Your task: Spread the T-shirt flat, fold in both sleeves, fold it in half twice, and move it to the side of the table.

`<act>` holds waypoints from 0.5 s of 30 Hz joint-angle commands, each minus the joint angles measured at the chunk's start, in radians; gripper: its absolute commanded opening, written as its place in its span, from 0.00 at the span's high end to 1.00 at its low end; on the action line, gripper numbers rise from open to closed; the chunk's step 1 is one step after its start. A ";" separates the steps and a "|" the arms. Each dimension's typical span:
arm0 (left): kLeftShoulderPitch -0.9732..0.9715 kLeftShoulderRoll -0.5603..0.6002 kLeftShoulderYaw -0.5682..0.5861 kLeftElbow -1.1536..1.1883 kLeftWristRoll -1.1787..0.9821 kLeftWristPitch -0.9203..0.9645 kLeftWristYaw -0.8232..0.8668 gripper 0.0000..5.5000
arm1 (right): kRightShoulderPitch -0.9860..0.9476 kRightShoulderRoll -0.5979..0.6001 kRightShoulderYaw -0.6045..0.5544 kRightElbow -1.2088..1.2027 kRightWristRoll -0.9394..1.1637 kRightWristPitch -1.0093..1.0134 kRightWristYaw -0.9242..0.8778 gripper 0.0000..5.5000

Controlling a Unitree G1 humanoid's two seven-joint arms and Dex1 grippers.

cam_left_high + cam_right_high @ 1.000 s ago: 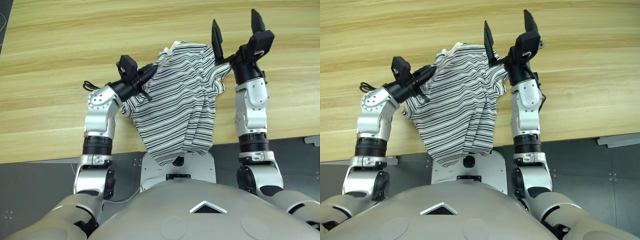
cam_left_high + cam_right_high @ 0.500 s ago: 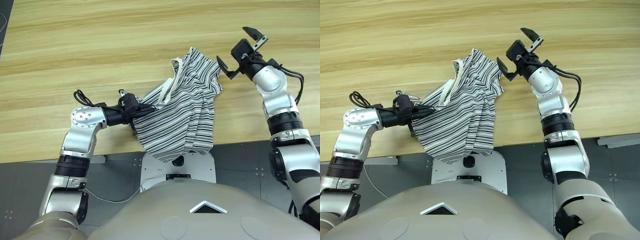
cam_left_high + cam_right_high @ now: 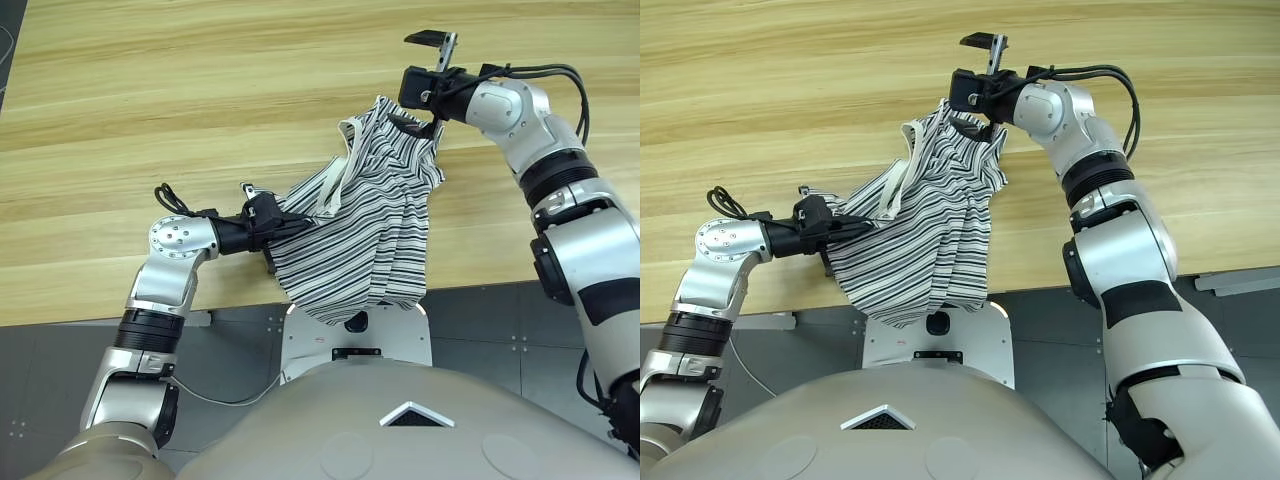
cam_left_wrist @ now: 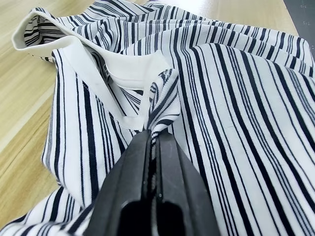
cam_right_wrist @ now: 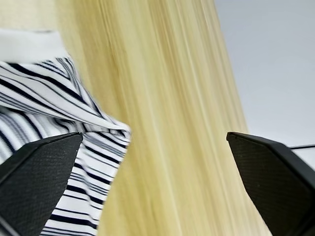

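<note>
**Left gripper**: fingers pressed together on a raised pinch of the T-shirt, just beside the white collar band. Same clamp and same low place near the counter's front edge as half a second back.

**Right gripper**: fingers spread wide, holding nothing, with bare wood and a corner of striped cloth between them. Swung inward over the last half second, from well out on the right to the far top edge of the cloth.

**T-shirt**: bunched on the counter, lower part hanging over the near edge. Not yet flat. Spreading step judged barely begun, with a second grasp apparently being lined up at the far corner.

**Left arm**: forearm low, roughly along the near edge, elbow out to the left.

**Right arm**: stretched far forward, wrist turned inward toward the left, cable looped above the forearm.
</note>
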 commanded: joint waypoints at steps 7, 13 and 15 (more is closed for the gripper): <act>-0.012 -0.012 -0.013 -0.010 0.009 0.008 0.017 0.98 | -0.123 0.138 0.134 0.145 -0.118 0.040 0.119 0.00; -0.005 -0.017 -0.033 -0.010 0.018 0.012 0.017 0.98 | -0.157 0.186 0.137 0.168 -0.128 0.057 0.104 0.00; -0.002 -0.019 -0.033 -0.010 0.017 0.014 0.019 0.98 | -0.171 0.185 0.132 0.172 -0.122 0.060 0.151 0.00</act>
